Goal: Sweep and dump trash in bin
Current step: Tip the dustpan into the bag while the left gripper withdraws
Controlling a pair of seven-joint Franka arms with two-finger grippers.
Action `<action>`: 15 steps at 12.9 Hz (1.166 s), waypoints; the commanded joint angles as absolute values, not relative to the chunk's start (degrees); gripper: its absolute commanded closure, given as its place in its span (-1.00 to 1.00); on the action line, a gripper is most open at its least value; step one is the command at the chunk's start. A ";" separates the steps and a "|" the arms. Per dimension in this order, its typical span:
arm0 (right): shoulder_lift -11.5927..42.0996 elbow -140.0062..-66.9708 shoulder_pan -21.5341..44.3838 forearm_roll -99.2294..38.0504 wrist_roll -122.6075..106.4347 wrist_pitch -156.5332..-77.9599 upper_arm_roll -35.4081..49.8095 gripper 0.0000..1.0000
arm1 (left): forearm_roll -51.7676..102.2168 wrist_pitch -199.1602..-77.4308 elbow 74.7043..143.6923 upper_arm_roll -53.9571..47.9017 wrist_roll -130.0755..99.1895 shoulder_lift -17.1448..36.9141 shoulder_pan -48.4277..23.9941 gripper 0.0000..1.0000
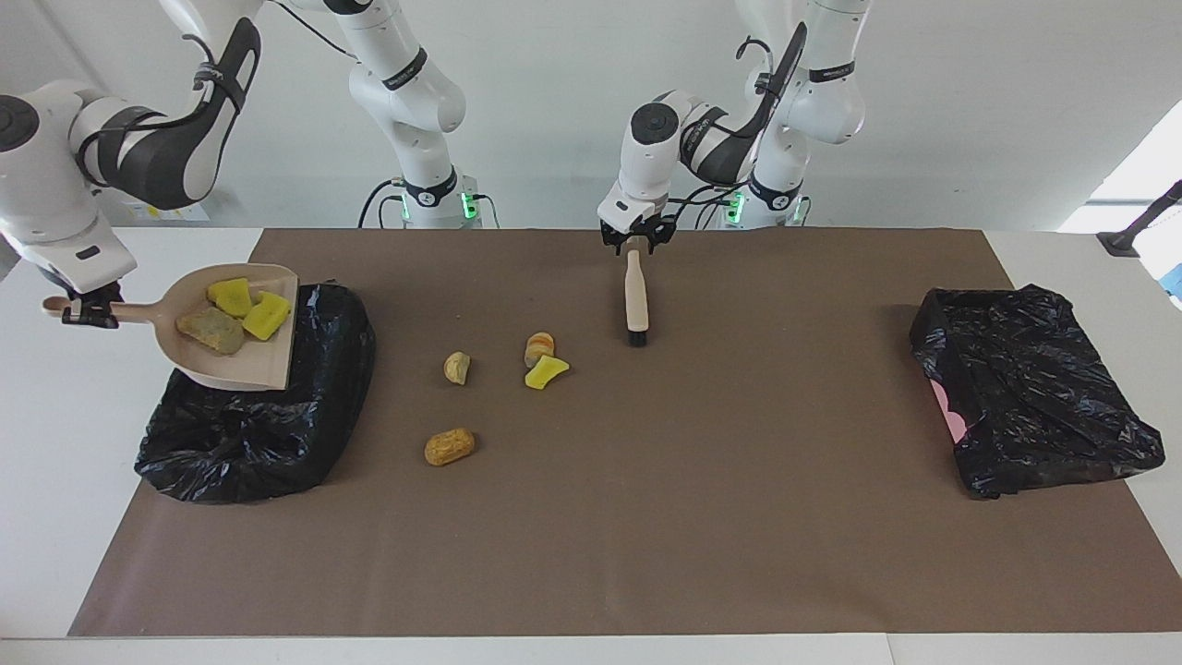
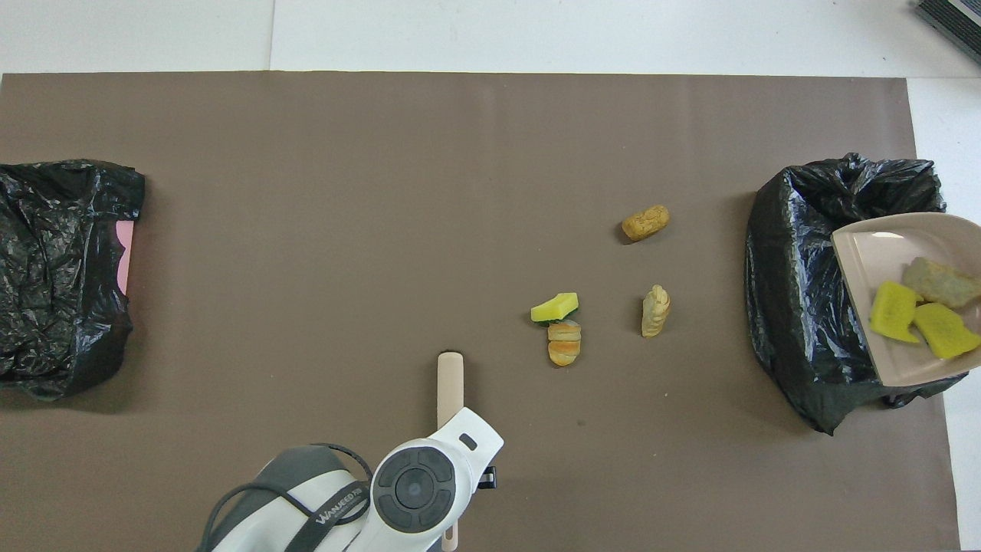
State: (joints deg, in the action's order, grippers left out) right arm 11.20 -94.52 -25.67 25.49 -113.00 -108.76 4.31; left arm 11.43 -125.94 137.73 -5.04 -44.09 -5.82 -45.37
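facing view: at the left edge of the frame the right gripper (image 1: 88, 314) is clenched on the handle of a beige dustpan (image 1: 268, 369), held up over the black bin bag (image 1: 249, 434) in the lower left. three pieces of trash (image 1: 231, 309) lie in the pan. four more pieces sit on the brown mat (image 1: 646, 517) left of centre: a tan chunk (image 1: 457, 367), a striped chunk (image 1: 540, 348) touching a yellow sponge piece (image 1: 546, 371), and an orange lump (image 1: 450, 446) lower down. at top centre the left gripper (image 1: 635, 238) is at the handle end of a brush (image 1: 635, 296); whether it grips or has let go i cannot tell. a second black bag (image 1: 1034, 388) lies at the right.

overhead view: the dustpan (image 2: 858, 261) shows at the right edge over the bin bag (image 2: 797, 291), the brush (image 2: 450, 383) at bottom centre.
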 commanded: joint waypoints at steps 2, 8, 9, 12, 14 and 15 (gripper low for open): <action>10.81 -95.53 -21.55 36.80 -105.14 -108.90 4.83 1.00 | 9.93 -123.41 132.47 -4.66 -42.54 -5.71 -35.89 -1.00; 8.88 -98.61 -21.89 47.10 -95.38 -111.19 4.75 1.00 | 8.88 -112.08 123.67 -4.66 -28.42 -7.38 -18.13 -1.00; 8.62 -99.05 -21.36 48.68 -93.27 -110.57 4.75 1.00 | 7.40 -110.76 123.66 -4.66 -25.60 -7.38 -16.63 -1.00; 8.09 -99.84 -18.29 49.74 -90.45 -108.56 4.75 1.00 | 4.93 -109.95 122.70 -4.57 -16.56 -7.38 -10.13 -1.00; 8.00 -99.76 -18.45 51.06 -89.56 -107.93 4.75 1.00 | 2.04 -108.12 121.30 -4.57 -9.18 -7.38 -5.12 -1.00; 8.00 -99.76 -19.33 51.85 -89.73 -108.80 4.75 1.00 | 1.93 -107.32 120.07 -4.66 -6.18 -7.38 -2.40 -1.00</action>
State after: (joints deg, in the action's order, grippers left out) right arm 9.63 -97.94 -17.86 49.18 -90.78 -107.84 4.63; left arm 3.29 -110.13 122.57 -3.93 -11.01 -7.23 -6.44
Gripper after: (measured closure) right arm 0.678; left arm 0.000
